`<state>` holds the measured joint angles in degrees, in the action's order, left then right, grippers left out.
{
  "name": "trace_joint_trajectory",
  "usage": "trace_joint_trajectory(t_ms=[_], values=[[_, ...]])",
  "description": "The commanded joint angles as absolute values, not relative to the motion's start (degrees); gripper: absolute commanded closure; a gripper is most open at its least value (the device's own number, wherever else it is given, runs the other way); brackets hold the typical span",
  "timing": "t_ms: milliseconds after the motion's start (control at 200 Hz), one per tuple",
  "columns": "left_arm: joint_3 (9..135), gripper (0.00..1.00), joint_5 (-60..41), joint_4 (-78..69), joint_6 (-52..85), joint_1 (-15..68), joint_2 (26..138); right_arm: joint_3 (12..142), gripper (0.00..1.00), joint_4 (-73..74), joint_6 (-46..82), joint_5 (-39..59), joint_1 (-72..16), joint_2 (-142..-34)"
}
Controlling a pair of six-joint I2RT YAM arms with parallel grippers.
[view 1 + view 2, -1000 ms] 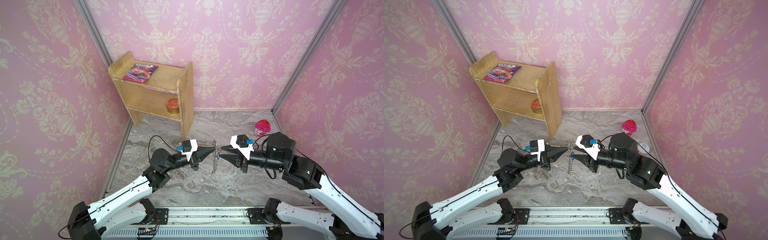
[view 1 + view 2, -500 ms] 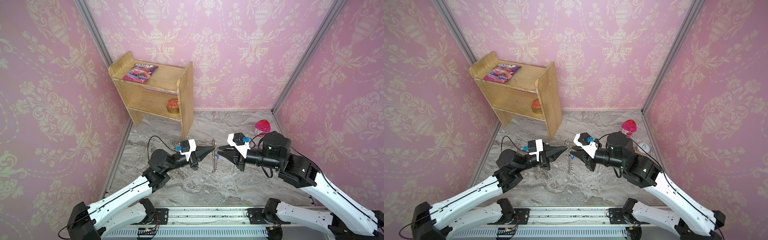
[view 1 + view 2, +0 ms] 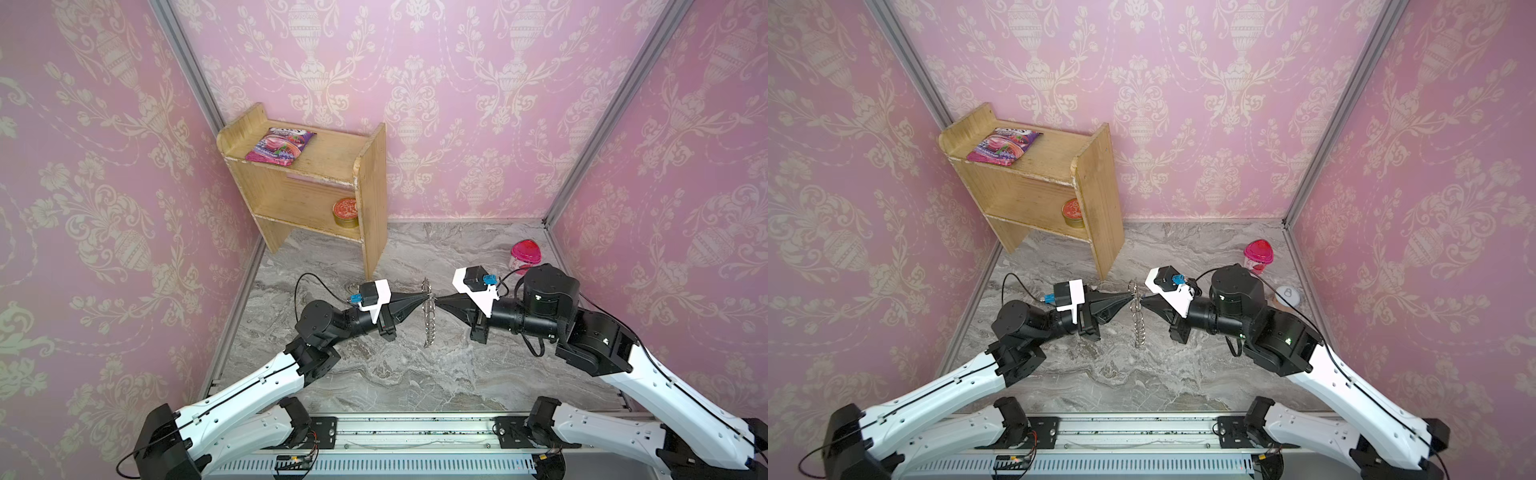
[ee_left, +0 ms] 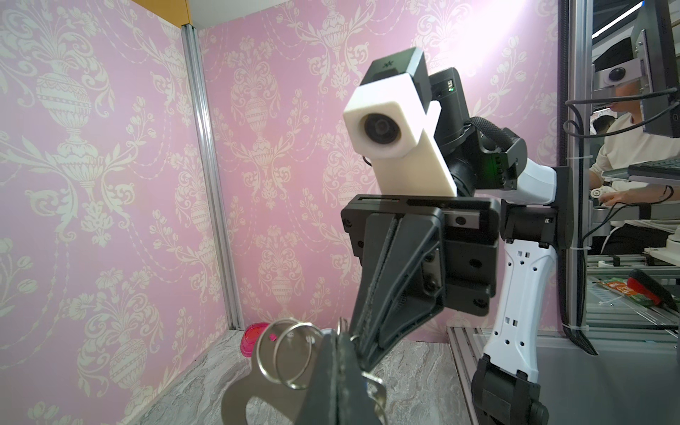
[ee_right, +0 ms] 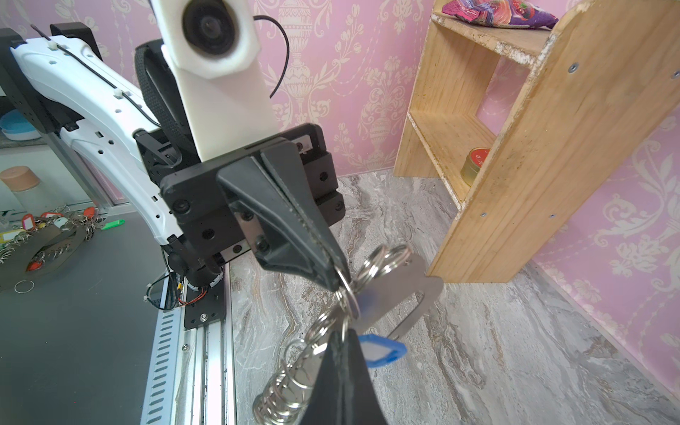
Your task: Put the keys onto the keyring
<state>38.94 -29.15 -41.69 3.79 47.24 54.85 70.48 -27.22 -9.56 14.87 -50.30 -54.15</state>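
Right hand: moved in from its earlier stand-off and shut its formerly parted fingers, now clenched on the silvery key bunch with a blue oblong plastic tag right against the flat grey-beige metal keyring plate. Left hand: clenched on that plate, holding it upright and edge-on above the grey marble surface, just in front of the light wooden two-tier shelf, the two hands tip to tip.
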Motion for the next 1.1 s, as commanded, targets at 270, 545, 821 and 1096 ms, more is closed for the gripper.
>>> trace_joint_trajectory(t_ms=[270, 545, 821, 1096], values=[[38.06, 1.00, -25.52, -48.34, 4.31, 47.86, 55.72, 68.86, 1.00, -27.00, -8.91, 15.59, -55.64, -56.07], [37.09, 1.00, -26.23, -47.25, 3.19, 47.90, 54.51, 69.15, 0.66, -28.79, -10.17, 12.06, -55.83, -52.59], [36.65, 1.00, -28.42, -47.65, 3.23, 47.90, 53.95, 71.26, 0.64, -30.46, -11.56, 8.81, -52.81, -49.57], [36.76, 1.00, -31.55, -48.78, 4.63, 47.92, 53.94, 71.25, 0.72, -26.18, -8.57, 14.35, -45.67, -51.54]])
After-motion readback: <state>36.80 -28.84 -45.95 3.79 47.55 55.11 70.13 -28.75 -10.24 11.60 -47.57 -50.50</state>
